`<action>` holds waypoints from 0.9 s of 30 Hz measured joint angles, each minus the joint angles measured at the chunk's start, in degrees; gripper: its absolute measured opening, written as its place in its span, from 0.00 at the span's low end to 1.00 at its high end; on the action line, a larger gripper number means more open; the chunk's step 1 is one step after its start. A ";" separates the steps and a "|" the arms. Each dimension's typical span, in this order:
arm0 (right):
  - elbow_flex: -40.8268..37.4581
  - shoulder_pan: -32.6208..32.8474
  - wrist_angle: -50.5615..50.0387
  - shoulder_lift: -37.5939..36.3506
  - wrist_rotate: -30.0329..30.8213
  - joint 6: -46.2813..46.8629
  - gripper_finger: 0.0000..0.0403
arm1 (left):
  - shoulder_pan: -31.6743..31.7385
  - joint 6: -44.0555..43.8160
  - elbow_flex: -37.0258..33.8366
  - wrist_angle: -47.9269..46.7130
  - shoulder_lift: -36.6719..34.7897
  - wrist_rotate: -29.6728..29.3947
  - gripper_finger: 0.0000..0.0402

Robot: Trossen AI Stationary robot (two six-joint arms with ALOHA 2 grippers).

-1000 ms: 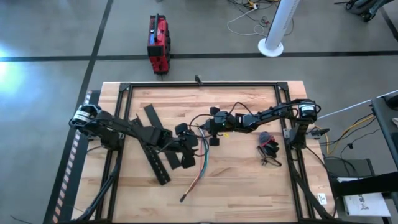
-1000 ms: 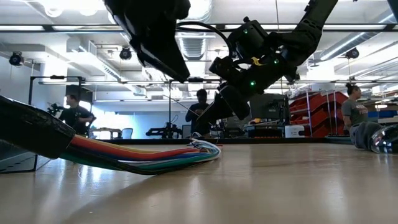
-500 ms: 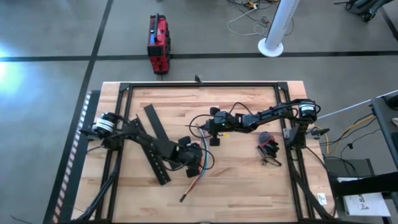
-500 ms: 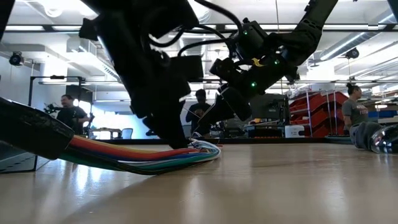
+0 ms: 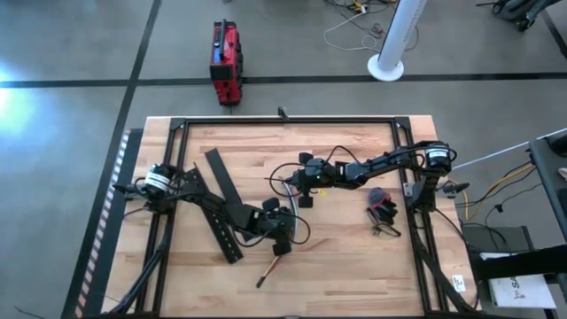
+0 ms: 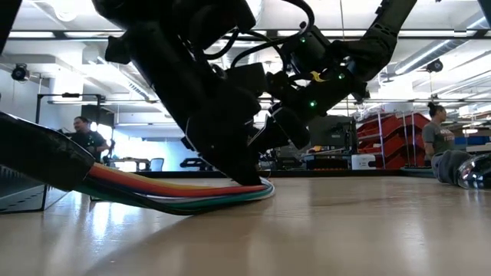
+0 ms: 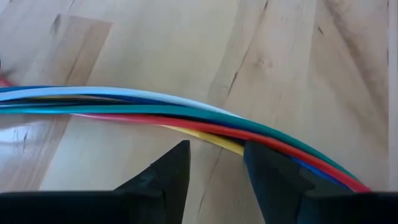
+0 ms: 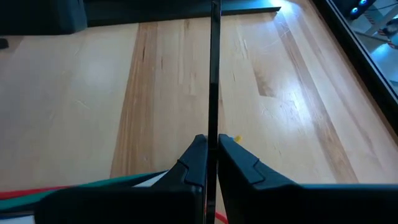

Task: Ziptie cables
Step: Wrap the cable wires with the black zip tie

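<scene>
above the cables [image 7: 186, 115], the left gripper [image 7: 214, 163] hovers, jaws apart.

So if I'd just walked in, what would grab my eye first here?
Probably the cables, a bright bundle of coloured wires lying on the wooden table. The left gripper hangs just over them with its fingers apart. Near the table's middle, the right gripper is pinched shut on a thin black strip.

The cables [image 5: 271, 268] lie on the table [image 5: 345, 257], black bars [image 5: 223, 190] to their left
</scene>
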 joint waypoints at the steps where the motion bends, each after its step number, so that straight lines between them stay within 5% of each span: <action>1: 0.00 0.00 0.00 0.00 0.00 0.05 0.02 | 0.01 0.35 0.00 -0.06 -0.13 0.03 0.36; 16: 0.00 0.00 -0.35 0.02 0.00 0.80 0.02 | -0.11 1.97 0.04 -9.36 -10.46 0.63 0.29; 27: 0.00 -0.02 -0.35 0.02 -0.01 1.86 0.02 | 1.40 -0.40 0.05 -24.25 -25.94 -7.50 0.35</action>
